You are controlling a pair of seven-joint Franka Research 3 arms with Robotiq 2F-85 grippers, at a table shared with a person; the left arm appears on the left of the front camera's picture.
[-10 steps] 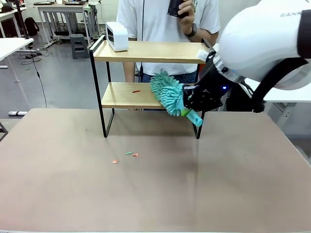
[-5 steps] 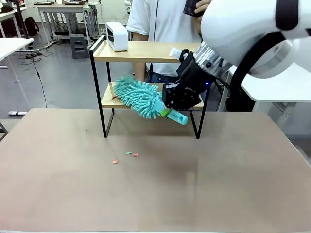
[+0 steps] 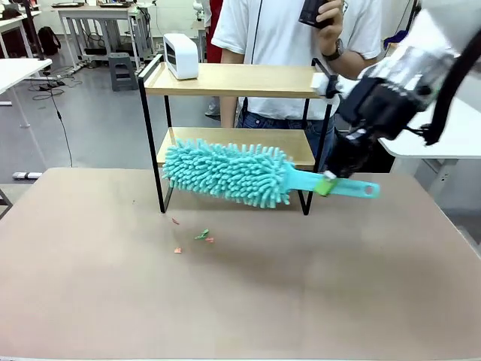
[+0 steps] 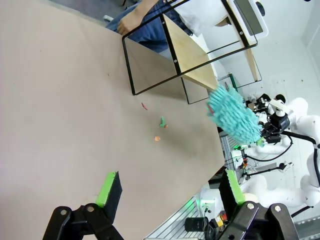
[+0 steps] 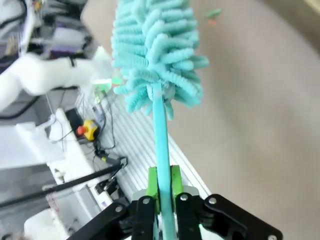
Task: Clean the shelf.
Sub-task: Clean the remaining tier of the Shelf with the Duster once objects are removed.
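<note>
**A:** Surface (image 3: 338, 286) carries the shelf (image 3: 233, 80) at its far side, just in front of the person. A white box (image 3: 180, 56) sits on the top board.

**B:** Duster (image 3: 225, 173) is held level across the front of the lower board. Right claw (image 3: 328, 183) is clamped tight on the teal handle. Left claw (image 4: 170, 189) is spread wide and holds nothing, well apart from the shelf.

**A:** Risks?

**B:** My judgement: a low pass could snag a black front leg and shove the shelf. A high pass could knock the box. Small scraps (image 3: 201, 236) lie on the surface near the left leg, and a careless sweep would scatter them further.

**A:** Unclear?

**B:** Cannot tell whether the duster head touches the board edge. It covers much of the lower board, so any litter there is hidden. Scraps are too small to identify.
</note>
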